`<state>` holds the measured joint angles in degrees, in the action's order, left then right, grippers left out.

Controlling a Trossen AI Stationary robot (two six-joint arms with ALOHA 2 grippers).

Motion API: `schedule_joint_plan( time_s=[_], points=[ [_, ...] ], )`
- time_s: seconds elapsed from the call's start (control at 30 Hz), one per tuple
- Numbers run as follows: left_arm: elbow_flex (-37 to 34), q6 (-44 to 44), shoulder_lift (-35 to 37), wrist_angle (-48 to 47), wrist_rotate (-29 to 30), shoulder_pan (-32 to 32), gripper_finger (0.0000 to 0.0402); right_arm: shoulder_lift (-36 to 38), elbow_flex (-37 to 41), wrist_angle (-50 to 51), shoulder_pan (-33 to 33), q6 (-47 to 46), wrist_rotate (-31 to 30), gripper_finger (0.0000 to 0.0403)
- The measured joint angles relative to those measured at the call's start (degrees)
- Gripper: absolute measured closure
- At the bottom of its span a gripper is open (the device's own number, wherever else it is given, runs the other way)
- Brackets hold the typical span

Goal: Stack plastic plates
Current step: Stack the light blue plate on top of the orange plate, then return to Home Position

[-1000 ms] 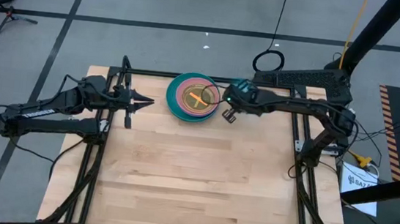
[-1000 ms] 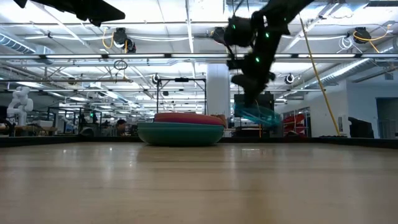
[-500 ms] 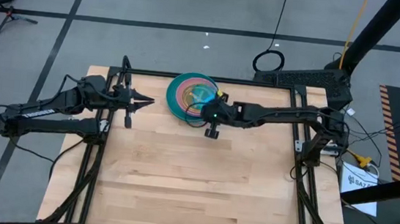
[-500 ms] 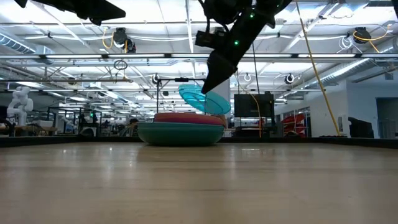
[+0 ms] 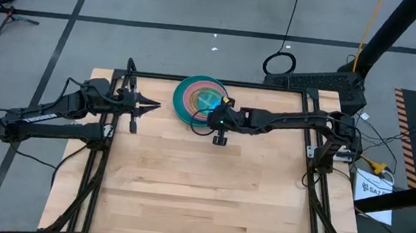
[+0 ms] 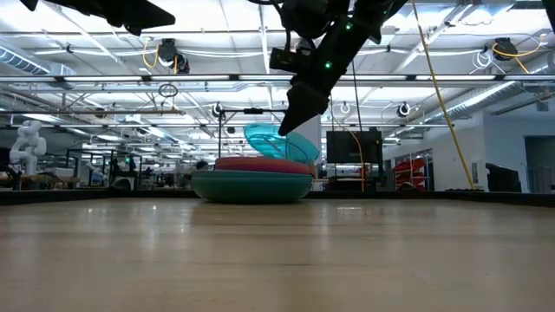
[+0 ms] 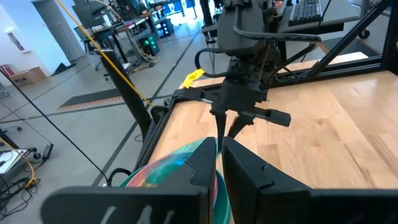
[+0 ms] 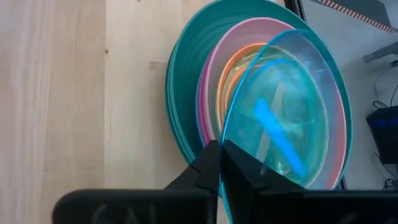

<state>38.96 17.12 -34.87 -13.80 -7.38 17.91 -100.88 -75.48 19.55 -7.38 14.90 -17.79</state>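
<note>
A stack of plates (image 5: 187,99) rests flat near the table's far edge, with a large teal one (image 8: 180,93) at the bottom, a pale pink one (image 8: 211,87) on it and an orange rim (image 8: 229,78) inside that. My right gripper (image 5: 219,118) is over the stack's near right side, shut on a translucent cyan plate (image 8: 286,112) that tilts above the stack (image 6: 251,184). My left gripper (image 5: 151,106) waits shut to the left of the stack, touching nothing. My right gripper pinches the cyan plate's rim (image 8: 227,177) between its two fingers, on the side nearest the arm, coming slanting down from above. The plate (image 6: 279,143) sits tilted over the stack. Whether its lower edge touches the stack, I cannot tell.
Bare wooden tabletop (image 5: 201,185) stretches from the stack to the near edge. A black frame rail (image 5: 158,76) runs along the far edge just behind the stack. The right arm (image 5: 291,123) reaches in level from the table's right side.
My right gripper has carried the cyan plate from right of the stack toward the table's left, over the stack, then lowered it slightly. The plate, first hanging beside the stack, now tilts right above it. The left arm has kept still.
</note>
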Motion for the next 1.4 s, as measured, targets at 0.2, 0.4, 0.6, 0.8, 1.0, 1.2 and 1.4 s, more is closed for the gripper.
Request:
schedule_joint_plan(
  time_s=[0.2, 0.4, 0.6, 0.8, 1.0, 1.2, 1.4],
  points=[
    [0.00, 0.07, 0.00, 0.00, 0.00, 0.00, 0.0366, 0.00, 0.00, -0.02, 0.00, 0.38, -0.15, 0.0366],
    [0.00, 0.10, 0.00, -0.02, 0.00, 0.00, 0.0366, 0.00, 0.00, -0.02, -0.26, -0.62, -0.34, 0.0339],
    [0.00, 0.09, 0.02, -0.02, 0.00, -0.02, 0.0366, 0.00, 0.00, -0.04, -0.42, -2.50, -0.26, 0.0326],
    [0.00, 0.09, 0.00, -0.02, 0.00, 0.00, 0.0366, 0.00, 0.00, -0.04, -0.55, -4.11, 0.14, 0.0327],
    [0.00, 0.96, 0.00, -0.62, -0.05, 0.00, 0.0366, 0.42, 2.62, -5.92, -0.32, -5.25, 9.18, 0.0334],
    [0.00, 1.89, 0.18, -2.68, -1.86, -0.02, 0.0366, 6.78, 14.05, -13.90, 0.11, -5.40, 9.44, 0.0356],
    [0.00, -0.78, 0.12, -2.65, -3.19, -0.06, 0.0366, 18.04, 27.23, -25.27, 0.09, -5.23, 12.04, 0.0370]
  ],
)
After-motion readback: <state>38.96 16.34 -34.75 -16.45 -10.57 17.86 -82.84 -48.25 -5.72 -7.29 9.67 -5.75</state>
